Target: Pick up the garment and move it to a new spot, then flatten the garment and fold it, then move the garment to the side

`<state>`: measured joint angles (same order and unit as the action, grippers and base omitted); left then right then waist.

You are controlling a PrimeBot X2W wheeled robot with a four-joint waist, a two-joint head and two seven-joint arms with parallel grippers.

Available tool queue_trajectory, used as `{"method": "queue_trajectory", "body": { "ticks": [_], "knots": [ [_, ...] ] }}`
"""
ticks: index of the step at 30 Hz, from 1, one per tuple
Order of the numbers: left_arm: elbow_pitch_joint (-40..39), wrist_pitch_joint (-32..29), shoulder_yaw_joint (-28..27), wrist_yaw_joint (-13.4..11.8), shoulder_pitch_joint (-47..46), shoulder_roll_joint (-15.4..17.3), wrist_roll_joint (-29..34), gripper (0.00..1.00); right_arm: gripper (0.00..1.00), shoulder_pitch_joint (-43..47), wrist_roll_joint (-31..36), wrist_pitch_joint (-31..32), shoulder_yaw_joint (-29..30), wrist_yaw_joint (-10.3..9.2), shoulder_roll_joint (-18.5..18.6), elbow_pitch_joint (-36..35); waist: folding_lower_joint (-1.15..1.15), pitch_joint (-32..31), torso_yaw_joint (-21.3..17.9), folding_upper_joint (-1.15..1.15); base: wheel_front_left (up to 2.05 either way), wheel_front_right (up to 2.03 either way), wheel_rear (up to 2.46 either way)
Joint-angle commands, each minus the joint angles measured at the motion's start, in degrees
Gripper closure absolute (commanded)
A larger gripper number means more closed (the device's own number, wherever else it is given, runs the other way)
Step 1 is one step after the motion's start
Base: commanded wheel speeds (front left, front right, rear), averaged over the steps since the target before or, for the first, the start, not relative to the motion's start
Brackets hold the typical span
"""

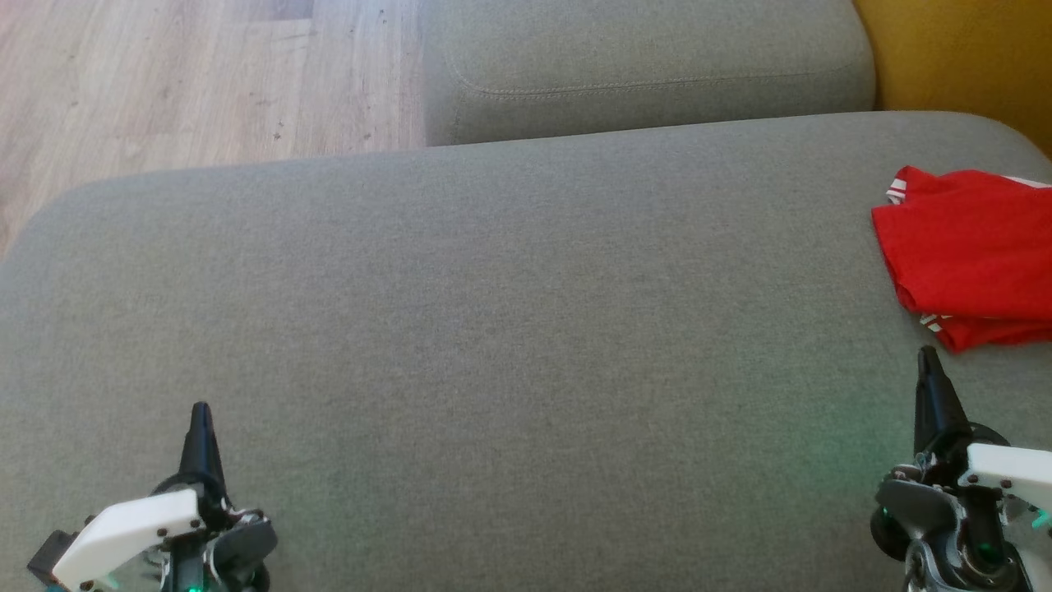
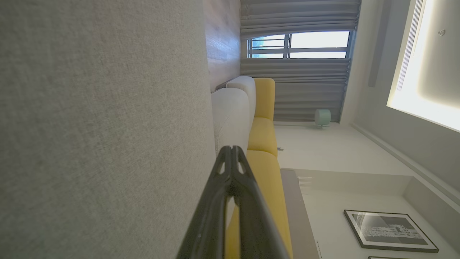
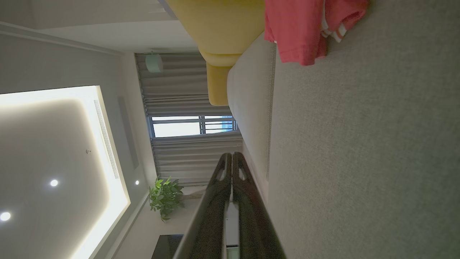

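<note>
Red garment [image 1: 974,247], folded soft knit with white-striped cuffs, lies at the right end of the grey woven cushion [image 1: 493,329]; frame edge cuts it off. Over cushion's near edge, left end effector [image 1: 200,409] and right end effector [image 1: 928,352]: fingers together, empty.

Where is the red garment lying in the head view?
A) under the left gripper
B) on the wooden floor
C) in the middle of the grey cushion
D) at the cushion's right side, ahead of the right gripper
D: the red garment lies folded at the right side of the cushion, just beyond the shut right gripper.
</note>
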<state>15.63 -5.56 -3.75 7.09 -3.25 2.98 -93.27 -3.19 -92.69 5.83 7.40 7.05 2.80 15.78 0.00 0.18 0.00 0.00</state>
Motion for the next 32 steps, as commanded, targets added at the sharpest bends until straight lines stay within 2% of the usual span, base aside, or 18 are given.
{"method": "queue_trajectory", "body": {
  "ticks": [1, 32],
  "knots": [
    [-1.61, -0.4, -2.11, 0.4, -2.88, 0.39, 0.56, 1.0, 1.0, -2.97, 0.31, 0.45, -1.13, 0.44, 0.3, -1.77, 0.0, 0.0, 0.0, 0.0, 0.0, 0.0, 0.0],
    [-1.6, -0.6, -2.37, 0.4, -2.9, 0.22, 0.77, 1.0, 1.0, -2.98, 0.41, 0.55, -1.01, 0.44, 0.22, -1.77, 0.0, 0.0, 0.0, 0.0, 0.0, 0.0, 0.0]
  ]
}}
